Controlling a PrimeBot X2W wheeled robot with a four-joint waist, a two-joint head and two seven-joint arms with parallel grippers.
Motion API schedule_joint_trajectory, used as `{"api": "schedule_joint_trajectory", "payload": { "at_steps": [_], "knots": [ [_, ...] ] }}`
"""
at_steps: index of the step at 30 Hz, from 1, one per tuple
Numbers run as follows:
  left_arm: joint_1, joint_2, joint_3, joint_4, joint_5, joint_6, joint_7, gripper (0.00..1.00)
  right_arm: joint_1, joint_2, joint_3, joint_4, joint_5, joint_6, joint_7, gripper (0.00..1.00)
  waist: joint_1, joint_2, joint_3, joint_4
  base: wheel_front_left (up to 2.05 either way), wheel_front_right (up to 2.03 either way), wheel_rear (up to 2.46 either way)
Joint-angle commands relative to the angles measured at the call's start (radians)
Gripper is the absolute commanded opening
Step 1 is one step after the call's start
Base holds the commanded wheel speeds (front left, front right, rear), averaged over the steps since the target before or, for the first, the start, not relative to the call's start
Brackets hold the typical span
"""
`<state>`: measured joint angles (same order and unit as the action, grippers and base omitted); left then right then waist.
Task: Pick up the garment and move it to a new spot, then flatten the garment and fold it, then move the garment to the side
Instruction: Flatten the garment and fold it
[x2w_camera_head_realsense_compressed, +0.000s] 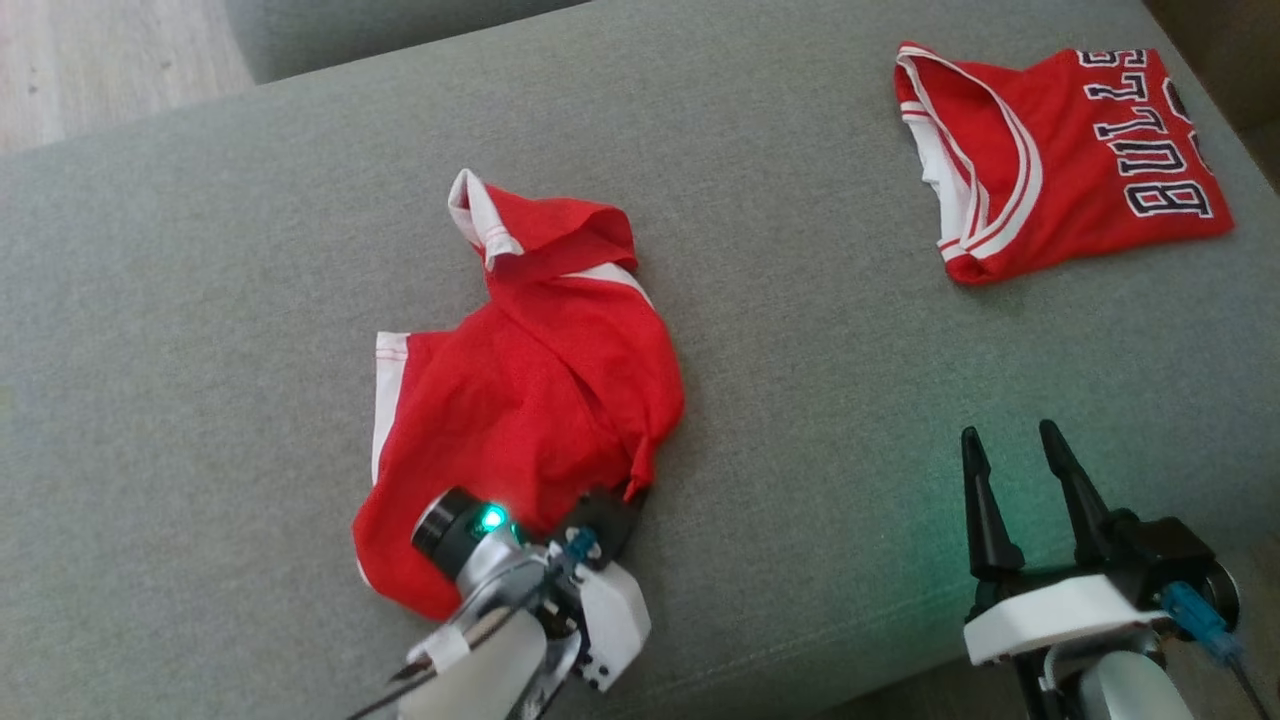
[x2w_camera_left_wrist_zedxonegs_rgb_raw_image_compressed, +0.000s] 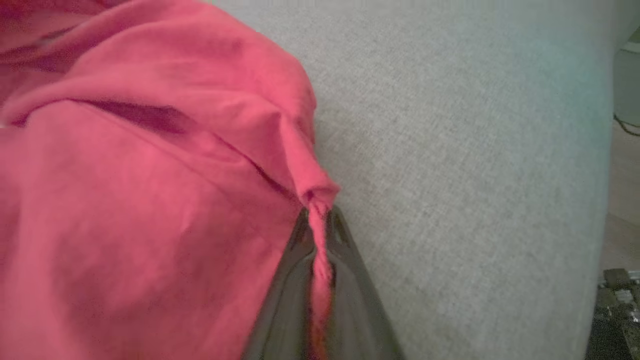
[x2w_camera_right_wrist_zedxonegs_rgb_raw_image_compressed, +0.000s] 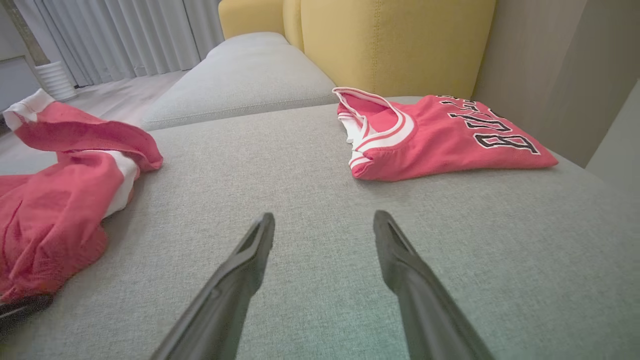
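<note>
A crumpled red garment (x2w_camera_head_realsense_compressed: 530, 390) with white trim lies in the middle of the grey cushion (x2w_camera_head_realsense_compressed: 820, 340). My left gripper (x2w_camera_head_realsense_compressed: 632, 492) sits at the garment's near right edge, shut on a twisted pinch of the red cloth. In the left wrist view that pinch runs down between the closed fingers (x2w_camera_left_wrist_zedxonegs_rgb_raw_image_compressed: 345, 250), with the garment (x2w_camera_left_wrist_zedxonegs_rgb_raw_image_compressed: 150, 200) bunched to the left. My right gripper (x2w_camera_head_realsense_compressed: 1010, 435) hovers open over bare cushion at the lower right, nothing between its fingers. The right wrist view has the right gripper (x2w_camera_right_wrist_zedxonegs_rgb_raw_image_compressed: 325, 220) open and the garment (x2w_camera_right_wrist_zedxonegs_rgb_raw_image_compressed: 55, 210) at the far left.
A folded red jersey (x2w_camera_head_realsense_compressed: 1070, 160) with black lettering lies at the far right corner, also seen as the jersey (x2w_camera_right_wrist_zedxonegs_rgb_raw_image_compressed: 440, 140) in the right wrist view. A yellow sofa back (x2w_camera_right_wrist_zedxonegs_rgb_raw_image_compressed: 390, 45) and a second grey cushion (x2w_camera_right_wrist_zedxonegs_rgb_raw_image_compressed: 250, 75) stand behind. Pale floor (x2w_camera_head_realsense_compressed: 100, 60) lies beyond the far left edge.
</note>
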<state>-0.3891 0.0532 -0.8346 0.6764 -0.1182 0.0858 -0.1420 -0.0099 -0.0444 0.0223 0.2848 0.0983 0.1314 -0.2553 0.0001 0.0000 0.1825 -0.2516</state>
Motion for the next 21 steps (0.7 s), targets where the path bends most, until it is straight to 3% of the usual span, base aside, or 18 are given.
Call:
{"api": "schedule_joint_trajectory", "payload": {
  "at_steps": [1, 5, 11, 16, 21],
  "knots": [
    [-0.037, -0.003, 0.020, -0.022, -0.014, -0.001, 0.003, 0.00, -0.025, -0.006, 0.020, -0.024, 0.006, -0.001, -0.006, 1.00, -0.0001, 0.0000, -0.004, 0.002, 0.00, 0.00, 0.00],
    [-0.055, -0.003, 0.025, -0.119, -0.108, -0.010, 0.002, 0.00, -0.019, -0.006, 0.015, -0.020, 0.007, -0.001, -0.006, 1.00, -0.0001, 0.0000, -0.024, 0.017, 0.00, 0.00, 0.00],
    [-0.103, -0.003, 0.009, -0.420, -0.348, -0.010, 0.034, 0.00, -0.015, -0.006, 0.019, -0.016, 0.006, -0.001, -0.006, 1.00, -0.0001, 0.0000, -0.052, 0.044, 0.00, 0.00, 0.00],
    [-0.219, -0.003, -0.015, -0.627, -0.524, 0.033, 0.046, 0.00, -0.015, -0.006, 0.029, -0.009, 0.010, -0.001, -0.006, 1.00, -0.0001, 0.0000, -0.071, 0.053, 0.00, 0.00, 0.00],
    [-0.343, -0.003, -0.002, -0.684, -0.688, 0.104, 0.020, 0.00, -0.019, -0.006, 0.045, -0.003, 0.021, -0.001, -0.006, 1.00, -0.0001, 0.0000, -0.082, 0.030, 0.00, 0.00, 0.00]
  ]
}}
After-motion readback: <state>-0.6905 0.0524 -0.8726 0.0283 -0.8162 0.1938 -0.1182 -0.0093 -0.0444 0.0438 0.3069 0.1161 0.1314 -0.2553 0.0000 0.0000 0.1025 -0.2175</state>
